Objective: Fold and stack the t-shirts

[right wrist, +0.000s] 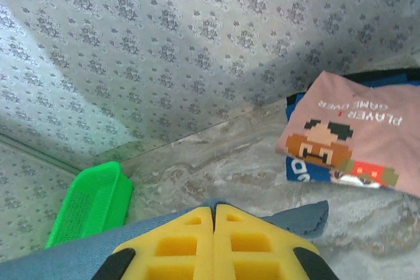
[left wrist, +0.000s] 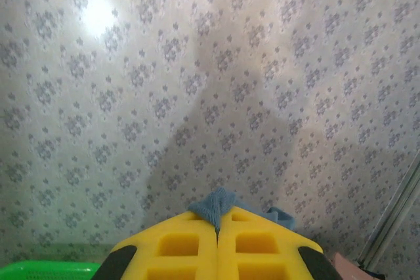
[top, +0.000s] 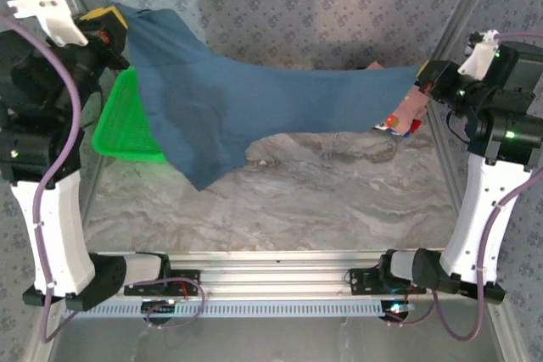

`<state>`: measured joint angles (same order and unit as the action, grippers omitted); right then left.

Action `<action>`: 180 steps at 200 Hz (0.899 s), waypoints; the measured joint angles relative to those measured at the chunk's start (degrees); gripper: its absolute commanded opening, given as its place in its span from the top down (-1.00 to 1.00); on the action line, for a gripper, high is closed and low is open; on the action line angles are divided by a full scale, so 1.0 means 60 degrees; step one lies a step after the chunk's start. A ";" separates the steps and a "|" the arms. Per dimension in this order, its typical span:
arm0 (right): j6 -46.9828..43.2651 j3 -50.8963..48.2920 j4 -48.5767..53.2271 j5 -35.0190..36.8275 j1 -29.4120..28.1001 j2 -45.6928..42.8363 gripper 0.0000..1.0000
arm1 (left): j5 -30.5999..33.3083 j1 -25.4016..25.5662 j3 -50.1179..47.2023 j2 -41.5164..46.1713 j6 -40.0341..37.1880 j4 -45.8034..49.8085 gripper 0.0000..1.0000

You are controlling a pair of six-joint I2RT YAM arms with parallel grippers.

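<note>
A plain teal-blue t-shirt (top: pixel 254 108) hangs stretched in the air between both arms, its lower part sagging toward the table. My left gripper (top: pixel 114 27) is shut on one corner at the upper left; a tuft of blue cloth (left wrist: pixel 220 202) sticks out between its yellow fingers (left wrist: pixel 177 247). At the right, my right gripper (top: pixel 427 78) is shut on the other corner, with blue cloth (right wrist: pixel 298 218) under its tips. A folded pink t-shirt (right wrist: pixel 354 129) with blocky print lies on a dark blue one (right wrist: pixel 305 170) at the table's right.
A green mesh basket (top: pixel 127 120) (right wrist: pixel 92 201) stands at the table's left, partly behind the hanging shirt. The marble tabletop (top: pixel 297 201) stretches to the metal rail (top: pixel 271 281) at the near edge. Patterned walls close in the back and sides.
</note>
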<state>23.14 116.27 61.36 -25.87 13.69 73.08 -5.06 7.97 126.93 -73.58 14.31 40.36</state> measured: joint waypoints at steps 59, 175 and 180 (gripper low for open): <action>-0.0007 0.0674 0.1592 -0.0069 0.0397 -0.0109 1.00 | 0.0000 0.0000 0.1056 -0.0313 -0.0397 0.0827 1.00; -0.1694 -0.2572 0.0761 0.3807 0.0255 0.2084 1.00 | 0.0033 0.0222 -0.3861 -0.3566 -0.0627 -0.1698 1.00; -0.1785 -0.2688 0.0583 0.3967 0.0255 0.2357 1.00 | 0.0025 0.0251 -0.3850 -0.3949 -0.0630 -0.1792 1.00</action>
<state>12.43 100.14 64.86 -2.07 15.22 87.22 -4.91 9.47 103.83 -97.27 10.52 29.61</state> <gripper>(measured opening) 0.062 0.041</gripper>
